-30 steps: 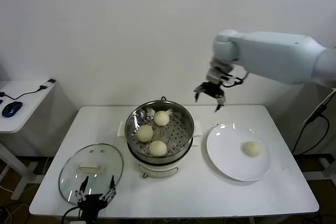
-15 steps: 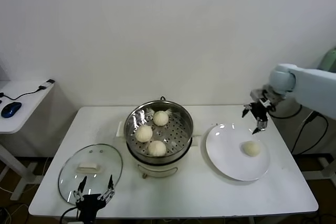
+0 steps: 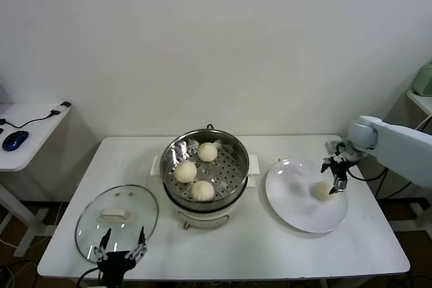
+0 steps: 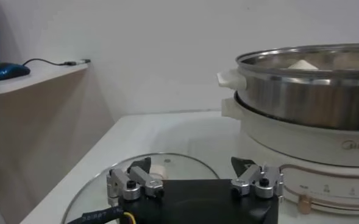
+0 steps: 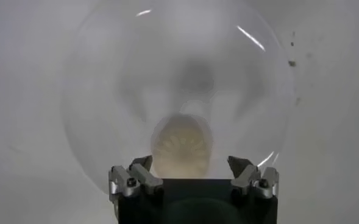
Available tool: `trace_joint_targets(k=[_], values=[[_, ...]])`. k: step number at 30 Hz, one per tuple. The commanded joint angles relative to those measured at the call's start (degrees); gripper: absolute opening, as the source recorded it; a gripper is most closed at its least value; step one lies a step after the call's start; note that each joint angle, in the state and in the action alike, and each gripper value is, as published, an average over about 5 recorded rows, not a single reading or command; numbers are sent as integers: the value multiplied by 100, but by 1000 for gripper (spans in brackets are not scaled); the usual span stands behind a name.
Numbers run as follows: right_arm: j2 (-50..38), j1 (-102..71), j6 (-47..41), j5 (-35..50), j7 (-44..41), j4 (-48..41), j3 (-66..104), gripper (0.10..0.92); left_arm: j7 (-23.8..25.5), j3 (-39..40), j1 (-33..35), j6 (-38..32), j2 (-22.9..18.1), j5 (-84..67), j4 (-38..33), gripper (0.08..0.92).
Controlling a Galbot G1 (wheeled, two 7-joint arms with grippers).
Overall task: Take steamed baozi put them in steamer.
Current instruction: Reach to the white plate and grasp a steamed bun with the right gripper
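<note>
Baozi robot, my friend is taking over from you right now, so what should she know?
Right gripper: open, over the plate, right above the last baozi, not gripping it.
Left gripper: open, empty, parked at the table's near edge by the glass lid.
Done: three baozi sit on the perforated tray in the steamer.
Left: close on the plate's bun, lift it, and place it in the steamer's free spot.

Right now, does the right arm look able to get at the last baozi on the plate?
Probably yes. The right claw hangs open directly above the baozi, which sits alone on the plate, with nothing between them.
</note>
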Motion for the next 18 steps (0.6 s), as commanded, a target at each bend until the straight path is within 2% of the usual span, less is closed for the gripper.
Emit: trace_joint_targets(k=[1, 8, 13, 18], values=[[128, -669, -204, -345, 72, -279, 492, 823, -1, 6, -2, -5, 11, 1, 7, 823], [161, -626, -241, -425, 56, -261, 475, 809, -2, 17, 3, 0, 19, 0, 4, 823], [105, -506, -273, -473, 52, -142, 406, 704, -4, 35, 3, 5, 25, 5, -2, 823], [-31, -84, -364, -307, 51, 166, 168, 666, -11, 63, 8, 11, 21, 23, -13, 823]])
